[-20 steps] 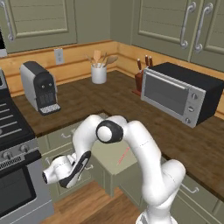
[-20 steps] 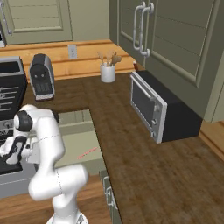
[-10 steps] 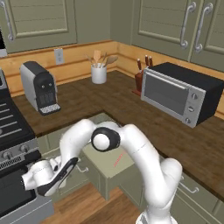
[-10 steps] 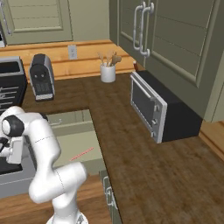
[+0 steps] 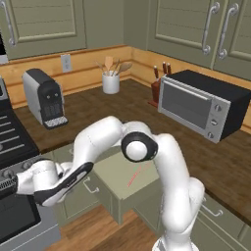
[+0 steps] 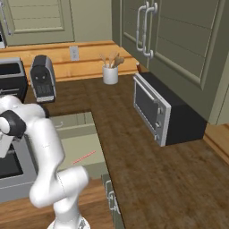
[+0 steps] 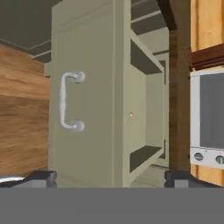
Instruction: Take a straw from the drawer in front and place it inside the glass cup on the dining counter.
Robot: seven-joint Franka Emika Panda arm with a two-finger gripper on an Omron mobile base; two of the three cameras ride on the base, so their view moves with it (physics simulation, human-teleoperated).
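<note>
The olive-green drawer point(image 5: 115, 172) stands pulled out from under the counter, and a thin red-pink straw point(image 5: 138, 175) lies on its floor. The right base view shows the same drawer point(image 6: 74, 144) and straw point(image 6: 84, 156). My gripper point(image 5: 84, 171) hangs low to the left of the drawer front, a short way off it, open and holding nothing. In the hand view the gripper point(image 7: 111, 178) faces the drawer's panel point(image 7: 89, 131) and its silver handle point(image 7: 65, 101), well apart from both. The straw point(image 7: 131, 114) is a tiny red dot inside. The glass cup and dining counter are out of view.
A stove point(image 5: 12, 142) stands close on my gripper's left. On the dark wood counter point(image 5: 137, 110) sit a coffee machine point(image 5: 44, 97), a white crock of wooden spoons point(image 5: 111, 81), a knife block point(image 5: 157, 88) and a toaster oven point(image 5: 201, 105). Wood floor lies below the drawer.
The gripper has gone from shut to wide open and drawn back leftward and up from the drawer front. The drawer stays pulled out with the straw lying still.
</note>
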